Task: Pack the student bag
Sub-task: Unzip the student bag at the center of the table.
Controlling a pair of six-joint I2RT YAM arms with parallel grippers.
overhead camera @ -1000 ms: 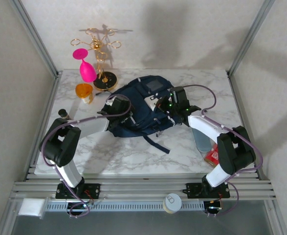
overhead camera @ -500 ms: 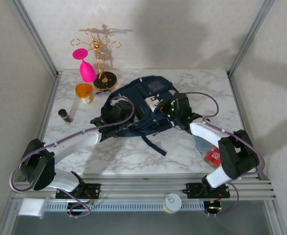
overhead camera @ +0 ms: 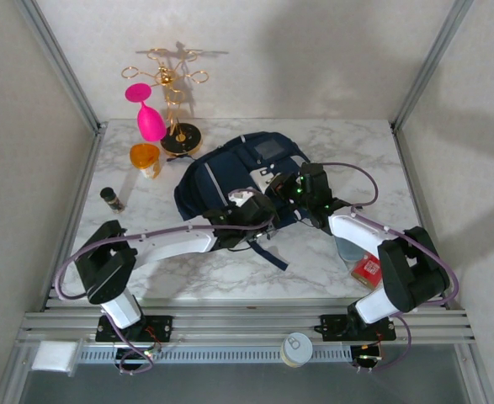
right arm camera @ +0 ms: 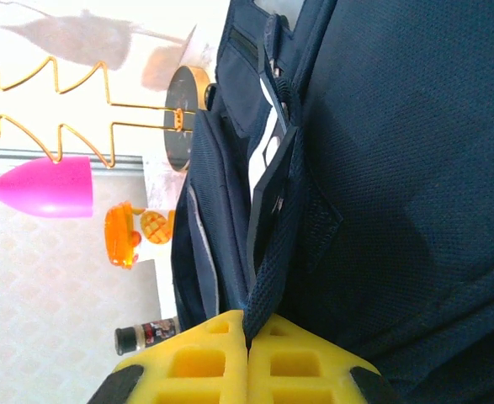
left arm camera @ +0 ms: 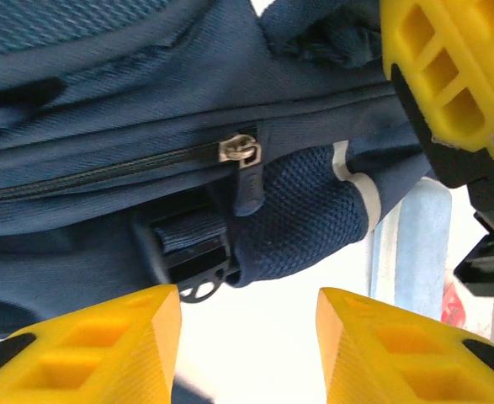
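Left gripper (left arm camera: 247,345) has swung across to the zip pull (left arm camera: 240,151) on the student bag (overhead camera: 221,181), jaws apart. The right gripper (right arm camera: 247,337) jaws pinch its fabric, likely readying unzipping.

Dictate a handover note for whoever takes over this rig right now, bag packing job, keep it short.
Left gripper: open, empty, facing the zip pull, not touching it.
Right gripper: shut, fingers pinching a fabric edge of the student bag.
The bag lies mid-table; small dark bottle sits to its left, outside it.
Done: bag pinched and steadied.
Left: likely grab the pull, open the zip, load items.
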